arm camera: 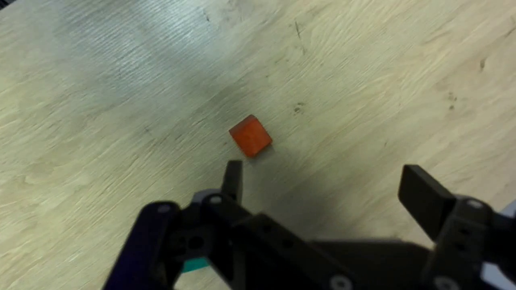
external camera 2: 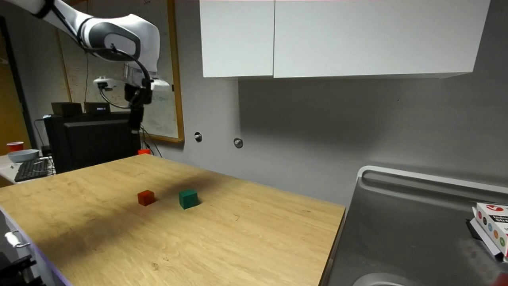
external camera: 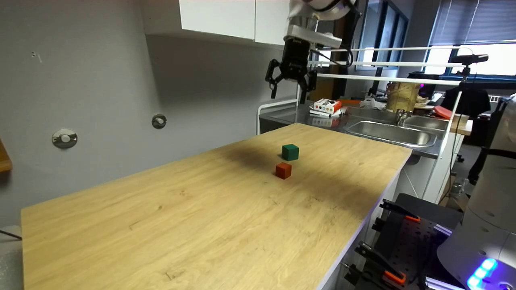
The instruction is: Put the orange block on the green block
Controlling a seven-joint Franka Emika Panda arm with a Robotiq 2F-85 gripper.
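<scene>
From left to right in an exterior view, we saw a red cup [external camera 2: 15, 146] with a pale rim, then a rounded grey bowl [external camera 2: 23, 155]; what either held, we could not make out. Next came the desk [external camera 2: 238, 246], its top a honey-coloured wood grain flecked with dark knots. On it sat the orange block [external camera 2: 146, 198], a sharp-edged cube lying flat; near it on the right, with bare wood between them, the green block [external camera 2: 188, 199] rested flat too, an equally plain cube. Farther right stretched a dark metal counter [external camera 2: 397, 234] with a raised, rounded rim, carrying a white carton [external camera 2: 492, 224] printed with coloured dots, its inside hidden from us.

In an exterior view, again from the left, we noted a pair of round metal fittings [external camera: 64, 138] on the smooth grey wall [external camera: 100, 80], then the black, angular hand [external camera: 288, 96] hanging well above the desk. To its right lay a round-cornered steel sink [external camera: 389, 133] and a yellowish tub [external camera: 403, 96], its contents unclear.

In the wrist view, we caught a sliver of the green block at the lower left, the rest covered by the hand. Right of that, the orange block showed whole, while below it the hand's fingers [arm camera: 427, 201] stood wide apart.
</scene>
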